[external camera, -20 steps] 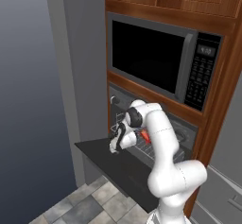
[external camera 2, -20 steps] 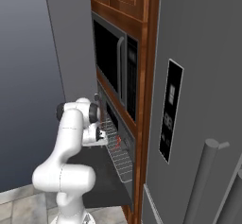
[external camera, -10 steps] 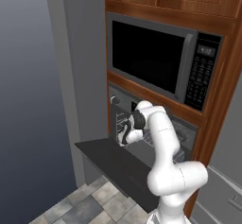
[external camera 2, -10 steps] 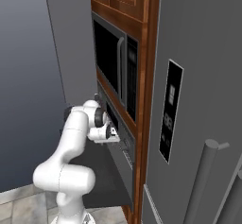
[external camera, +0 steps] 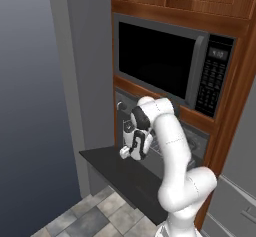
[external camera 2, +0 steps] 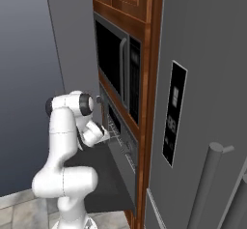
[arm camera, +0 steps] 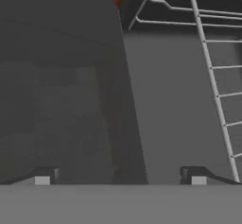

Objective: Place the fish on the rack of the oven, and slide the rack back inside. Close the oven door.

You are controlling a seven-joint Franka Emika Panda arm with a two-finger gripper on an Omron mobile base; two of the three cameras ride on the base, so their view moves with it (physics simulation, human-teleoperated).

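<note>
Hand view: hand spread wide, empty, above oven door beside rack edge.

Soft even rendered light, dim murky hand view, slightly blurred

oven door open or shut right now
Open: the oven door lies flat like a shelf under the arm, and the rack shows beyond it.

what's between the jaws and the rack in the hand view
In the hand view the gripper stands open and holds nothing. Between it and the rack lies only bare dark surface, seemingly the open oven door; nothing rests on that stretch.
</note>
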